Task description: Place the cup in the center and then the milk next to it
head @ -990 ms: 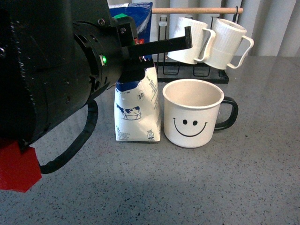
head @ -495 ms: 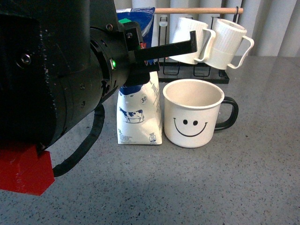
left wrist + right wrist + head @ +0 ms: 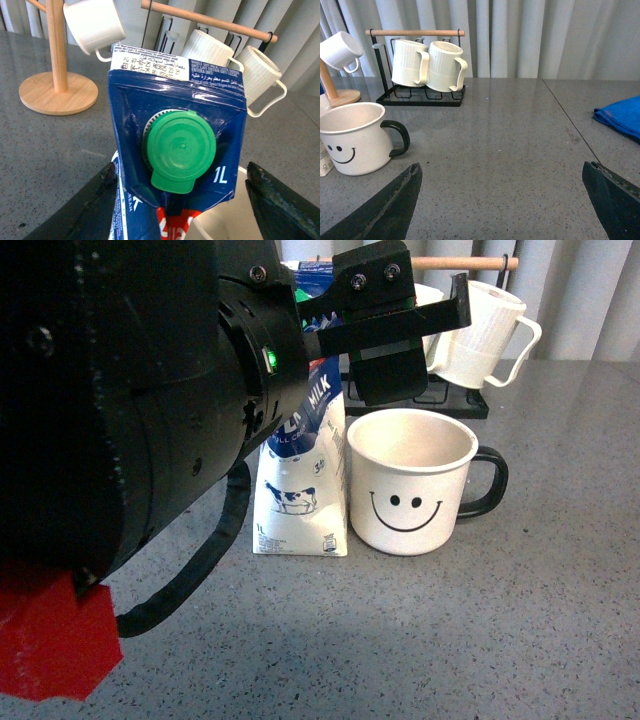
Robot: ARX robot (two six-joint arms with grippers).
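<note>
The cup [image 3: 410,485] stands upright on the grey table [image 3: 520,630] at about the middle of the front view, smiley face towards the camera and black handle pointing to the robot's right. The milk [image 3: 300,495] stands on its base just beside it on the robot's left, the 2 touching or very nearly so. By the look of it both placements are done, and all that is left is to lift the left arm clear without tipping the carton. The left gripper [image 3: 181,170] straddles the carton's top with its jaws spread, the one on the cup's side visibly clear of the carton, so it is not clamping. The right gripper [image 3: 501,167] hangs wide open over bare table, holding nothing. The cup shows an empty cream interior; the carton is shut under its green cap [image 3: 179,150]. Behind, 2 ribbed mugs [image 3: 427,62] hang on a black rack [image 3: 420,95].
</note>
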